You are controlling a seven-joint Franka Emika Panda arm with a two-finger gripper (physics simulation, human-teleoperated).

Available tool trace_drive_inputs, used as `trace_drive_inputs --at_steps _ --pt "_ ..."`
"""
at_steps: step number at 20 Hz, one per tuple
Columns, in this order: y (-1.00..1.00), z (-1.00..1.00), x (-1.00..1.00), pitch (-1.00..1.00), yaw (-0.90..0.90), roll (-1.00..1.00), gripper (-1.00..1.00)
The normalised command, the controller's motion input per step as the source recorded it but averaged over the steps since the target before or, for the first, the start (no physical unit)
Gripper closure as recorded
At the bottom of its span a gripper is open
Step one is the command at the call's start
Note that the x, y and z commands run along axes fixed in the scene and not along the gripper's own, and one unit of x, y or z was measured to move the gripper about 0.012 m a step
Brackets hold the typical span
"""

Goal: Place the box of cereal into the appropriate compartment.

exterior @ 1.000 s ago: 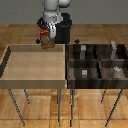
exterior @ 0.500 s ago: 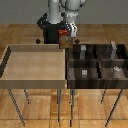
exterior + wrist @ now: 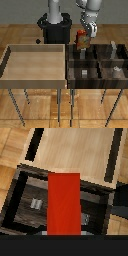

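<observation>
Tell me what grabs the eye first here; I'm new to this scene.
The red-orange box of cereal stands out, held in the gripper above the dark four-part bin, near its far corner on the exterior view's left. Beside the bin sits a large light-wood tray.

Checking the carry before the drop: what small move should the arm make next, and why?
Probably keep carrying sideways toward the exterior view's right. The gripper holds the cereal box above the dark bin's near-tray edge, while the section with the tall grey block lies farther right.
</observation>
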Motion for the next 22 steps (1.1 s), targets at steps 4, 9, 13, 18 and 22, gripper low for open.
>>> trace_drive_inputs --at_steps 4,9,13,18,22 --pt "1.00 0.00 0.00 0.00 0.00 0.00 1.00" --pt "1.00 0.00 0.00 0.00 0.00 0.00 1.00" --pt "1.00 0.00 0.00 0.00 0.00 0.00 1.00" --pt "0.60 0.00 -0.04 0.00 0.00 0.00 1.00" --pt "0.00 0.00 -1.00 0.00 0.00 0.00 1.00"
